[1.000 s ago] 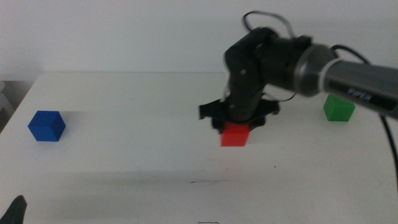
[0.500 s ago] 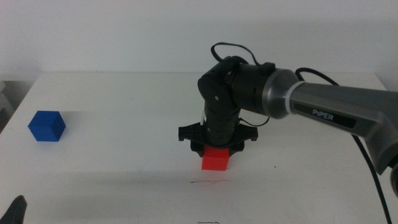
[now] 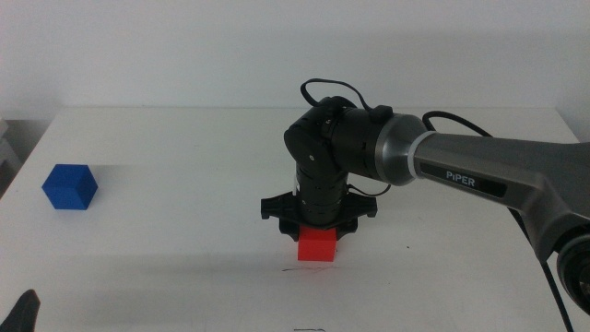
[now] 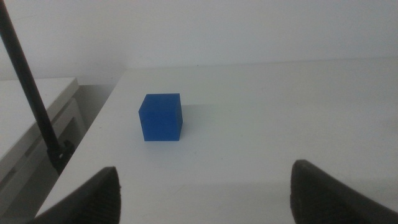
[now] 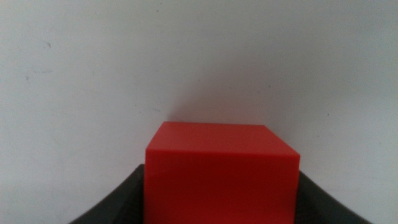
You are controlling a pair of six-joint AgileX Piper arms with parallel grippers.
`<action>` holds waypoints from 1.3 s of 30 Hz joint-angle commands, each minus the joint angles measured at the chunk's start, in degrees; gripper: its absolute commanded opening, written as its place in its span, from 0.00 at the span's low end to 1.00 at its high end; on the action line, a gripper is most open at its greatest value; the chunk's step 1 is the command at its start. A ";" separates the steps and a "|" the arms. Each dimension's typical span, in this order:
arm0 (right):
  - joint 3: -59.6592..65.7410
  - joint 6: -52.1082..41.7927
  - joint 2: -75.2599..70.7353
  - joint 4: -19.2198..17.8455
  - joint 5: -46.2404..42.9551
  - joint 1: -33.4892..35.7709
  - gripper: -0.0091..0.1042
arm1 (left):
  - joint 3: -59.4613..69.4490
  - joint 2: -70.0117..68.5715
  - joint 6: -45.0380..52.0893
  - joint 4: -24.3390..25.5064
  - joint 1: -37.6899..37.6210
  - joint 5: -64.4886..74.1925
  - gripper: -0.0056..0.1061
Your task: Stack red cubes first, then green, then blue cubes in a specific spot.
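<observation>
My right gripper (image 3: 317,236) is shut on the red cube (image 3: 317,243) and holds it at the table's front middle, just above the short dark line that marks the spot (image 3: 308,270). The right wrist view shows the red cube (image 5: 219,171) between the jaws, over white tabletop. The blue cube (image 3: 69,186) sits at the far left of the table, and shows in the left wrist view (image 4: 161,117) ahead of my open, empty left gripper (image 4: 202,186), which waits at the bottom left corner (image 3: 23,311). The green cube is hidden behind the right arm.
The right arm (image 3: 479,175) reaches across the table's right half. A thin dark pole (image 4: 34,99) and a lower white surface stand off the table's left edge. A second short dark mark (image 3: 309,329) lies at the front edge.
My right gripper has carried the red cube left and toward the front, down close to the dark line. The arm now covers the green cube. The left arm has not moved.
</observation>
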 commanded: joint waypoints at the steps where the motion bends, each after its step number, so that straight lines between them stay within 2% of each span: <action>1: -0.92 0.14 -1.70 -0.47 1.42 -0.18 0.11 | -0.08 -1.49 -0.30 -0.04 -0.13 -4.10 0.89; 4: -0.92 0.14 -1.57 -0.48 1.59 -0.18 0.18 | -0.08 -1.49 -0.30 -0.04 -0.13 -4.10 0.89; 5: -1.00 0.33 -1.57 -0.48 1.72 -0.18 0.58 | -0.08 -1.49 -0.30 -0.04 -0.13 -4.10 0.89; 9: -2.58 0.09 -1.69 0.13 3.35 -0.23 0.79 | -0.08 -1.49 -0.30 -0.04 -0.13 -4.10 0.89; 12: -6.29 -1.01 -1.69 -0.37 6.57 -0.23 0.87 | -0.08 -1.49 -0.30 -0.04 -0.13 -4.10 0.89; 16: -11.94 -1.49 -1.69 -2.04 11.99 -0.23 0.90 | -0.08 -1.49 -0.30 -0.04 -0.13 -4.10 0.89; 20: -17.73 -2.29 -1.69 -5.37 16.33 -0.36 0.90 | -0.08 -1.49 -0.30 -0.04 -0.13 -4.10 0.89; 26: -28.22 -5.71 -1.69 -10.74 16.91 -0.52 0.90 | -0.08 -1.49 -0.30 -0.04 -0.13 -4.10 0.89; 29: -32.72 -10.87 -1.69 -12.95 16.91 -1.65 0.90 | -0.08 -1.49 -0.30 -0.04 -0.13 -4.10 0.89; 33: -36.84 -17.10 -1.69 -11.84 16.91 -6.36 0.90 | -0.08 -1.49 -0.30 -0.04 -0.13 -4.10 0.89; 39: -39.16 -24.22 -1.69 -4.86 16.91 -18.31 0.90 | -0.08 -1.49 -0.30 -0.04 -0.13 -4.10 0.89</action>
